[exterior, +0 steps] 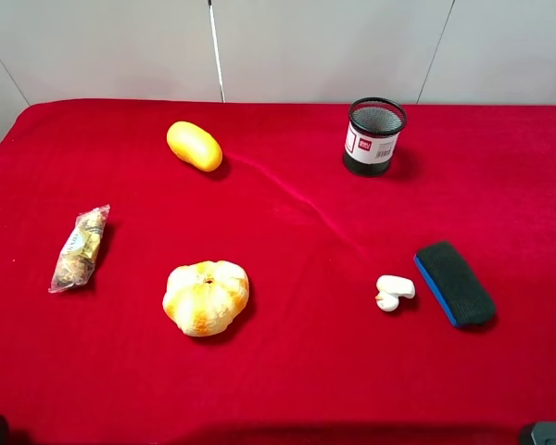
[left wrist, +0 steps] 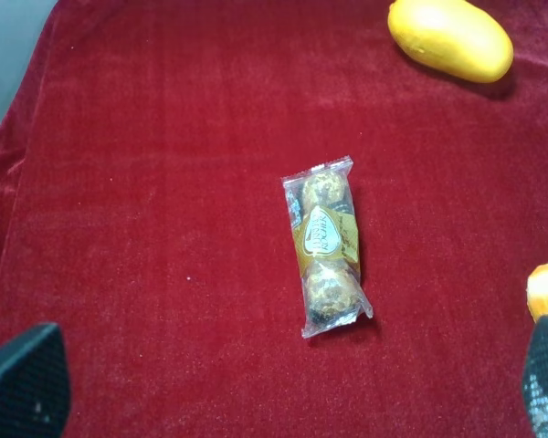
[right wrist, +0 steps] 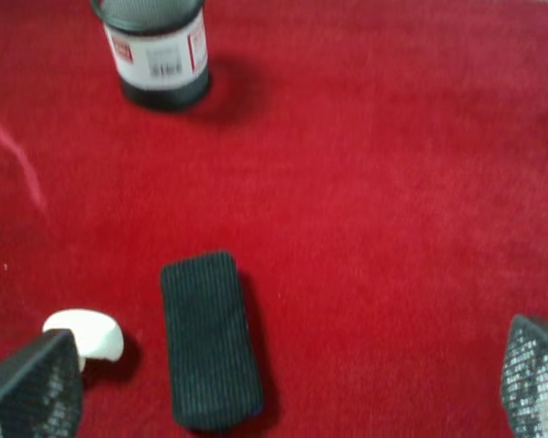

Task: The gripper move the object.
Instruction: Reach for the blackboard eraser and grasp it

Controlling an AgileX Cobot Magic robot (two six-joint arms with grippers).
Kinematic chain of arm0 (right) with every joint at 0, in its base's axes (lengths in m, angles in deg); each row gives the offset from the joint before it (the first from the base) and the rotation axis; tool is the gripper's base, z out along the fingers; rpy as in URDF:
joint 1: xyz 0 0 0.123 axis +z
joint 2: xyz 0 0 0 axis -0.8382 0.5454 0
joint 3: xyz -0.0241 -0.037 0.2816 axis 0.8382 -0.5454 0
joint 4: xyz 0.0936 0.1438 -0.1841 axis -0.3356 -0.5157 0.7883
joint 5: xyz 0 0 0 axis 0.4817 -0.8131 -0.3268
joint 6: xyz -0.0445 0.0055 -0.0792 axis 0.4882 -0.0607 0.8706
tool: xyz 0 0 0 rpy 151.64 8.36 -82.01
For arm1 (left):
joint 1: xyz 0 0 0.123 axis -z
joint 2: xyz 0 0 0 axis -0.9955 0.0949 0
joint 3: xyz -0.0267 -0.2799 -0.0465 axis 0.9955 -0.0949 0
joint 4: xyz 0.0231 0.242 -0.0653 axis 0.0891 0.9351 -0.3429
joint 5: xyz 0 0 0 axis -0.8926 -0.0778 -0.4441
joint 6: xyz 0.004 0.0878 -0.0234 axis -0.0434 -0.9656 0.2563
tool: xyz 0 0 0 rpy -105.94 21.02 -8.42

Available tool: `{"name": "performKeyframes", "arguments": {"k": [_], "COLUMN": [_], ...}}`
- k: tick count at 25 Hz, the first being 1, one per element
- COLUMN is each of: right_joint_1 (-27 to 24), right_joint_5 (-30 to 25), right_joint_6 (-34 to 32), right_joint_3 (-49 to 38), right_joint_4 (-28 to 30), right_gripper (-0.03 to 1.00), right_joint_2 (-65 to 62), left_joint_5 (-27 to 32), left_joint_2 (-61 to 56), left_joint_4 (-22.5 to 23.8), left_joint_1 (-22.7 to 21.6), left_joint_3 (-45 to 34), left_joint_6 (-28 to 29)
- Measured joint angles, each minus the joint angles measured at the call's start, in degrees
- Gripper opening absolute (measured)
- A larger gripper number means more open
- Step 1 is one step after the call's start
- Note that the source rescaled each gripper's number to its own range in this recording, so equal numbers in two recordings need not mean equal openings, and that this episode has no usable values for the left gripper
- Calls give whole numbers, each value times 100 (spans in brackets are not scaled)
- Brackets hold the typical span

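Observation:
The board eraser (exterior: pixel 456 283), dark felt top on a blue base, lies flat on the red cloth at the right. In the right wrist view the eraser (right wrist: pixel 210 338) lies just ahead of my right gripper (right wrist: pixel 283 383), between the lines of its two wide-apart fingers (right wrist: pixel 32 388) and nearer one of them. That gripper is open and empty. My left gripper (left wrist: pixel 283 392) is also open and empty, over the left side of the table, short of a candy packet (left wrist: pixel 327 246). In the high view only dark bits show at the bottom corners.
A small white piece (exterior: pixel 394 290) lies just left of the eraser. A black mesh cup (exterior: pixel 374 136) stands at the back right. A yellow oval fruit (exterior: pixel 194 146), an orange pumpkin-shaped object (exterior: pixel 206 296) and the candy packet (exterior: pixel 80 248) lie on the left half.

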Motion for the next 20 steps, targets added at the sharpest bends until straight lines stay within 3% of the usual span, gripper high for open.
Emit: {"name": "performKeyframes", "arguments": {"k": [20], "right_joint_1": [514], "right_joint_5": [-260], "right_joint_6": [0], "right_joint_3": [690], "right_joint_4": [-197], "right_gripper": [100], "right_joint_2": [3345], "left_joint_5": [0], "left_joint_2": [0], "left_joint_4": [0], "left_joint_1": [0], "left_joint_3": [0], "left_joint_6": [0]}}
